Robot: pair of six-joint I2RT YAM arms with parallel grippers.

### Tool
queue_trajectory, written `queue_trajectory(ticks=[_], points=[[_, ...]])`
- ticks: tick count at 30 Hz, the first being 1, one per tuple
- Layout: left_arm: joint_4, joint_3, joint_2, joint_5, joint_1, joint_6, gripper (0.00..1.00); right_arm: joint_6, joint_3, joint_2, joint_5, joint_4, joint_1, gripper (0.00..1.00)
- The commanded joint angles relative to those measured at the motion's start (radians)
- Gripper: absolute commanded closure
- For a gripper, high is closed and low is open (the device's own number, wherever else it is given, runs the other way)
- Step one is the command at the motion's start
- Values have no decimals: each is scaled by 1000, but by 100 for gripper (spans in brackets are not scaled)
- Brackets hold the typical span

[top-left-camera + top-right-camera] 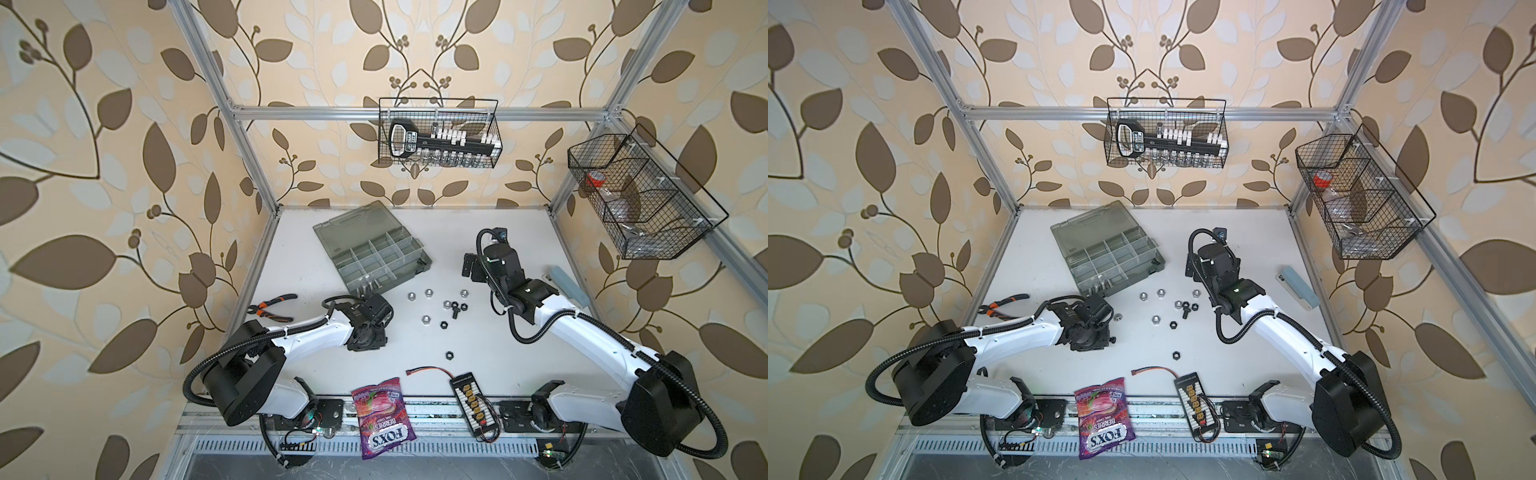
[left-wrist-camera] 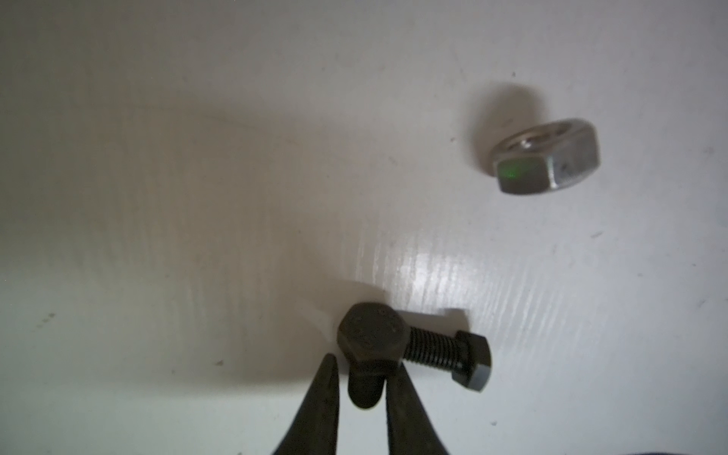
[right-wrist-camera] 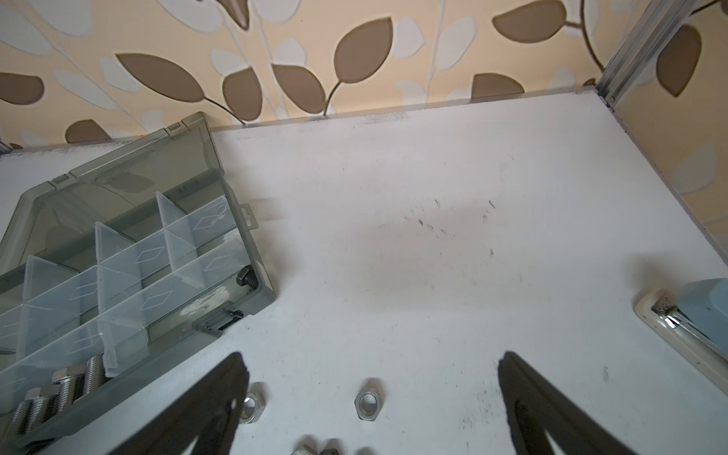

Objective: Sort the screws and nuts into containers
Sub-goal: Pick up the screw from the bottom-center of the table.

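Observation:
In the left wrist view my left gripper (image 2: 363, 366) has closed in on the shank of a black screw (image 2: 370, 338) standing head-up on the white table. A second black screw (image 2: 453, 354) lies right behind it, and a silver nut (image 2: 547, 157) rests further off. The grey-green case of containers (image 1: 349, 224) lies open at the back left, with silver screws (image 1: 365, 286) in its near corner. My right gripper (image 3: 372, 364) hangs open above loose silver nuts (image 3: 368, 403). More silver and black nuts (image 1: 426, 319) are scattered mid-table in both top views.
Orange-handled pliers (image 1: 272, 307) lie left of the left arm. A candy bag (image 1: 382, 415) and a black connector board (image 1: 471, 399) sit at the front edge. A blue stapler-like block (image 1: 565, 282) lies on the right. Two wire baskets (image 1: 440, 133) hang on the frame.

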Motion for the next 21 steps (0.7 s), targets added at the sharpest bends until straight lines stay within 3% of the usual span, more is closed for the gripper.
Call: queue_trajectory(ticks=[1, 15, 21], points=[[-14, 0, 11, -38, -8, -2, 76, 10, -21, -18, 17, 13, -2, 0], [-6, 34, 89, -64, -8, 16, 75, 11, -20, -20, 16, 13, 0, 0], [-6, 35, 94, -80, -8, 10, 85, 11, -22, -19, 20, 13, -1, 0]])
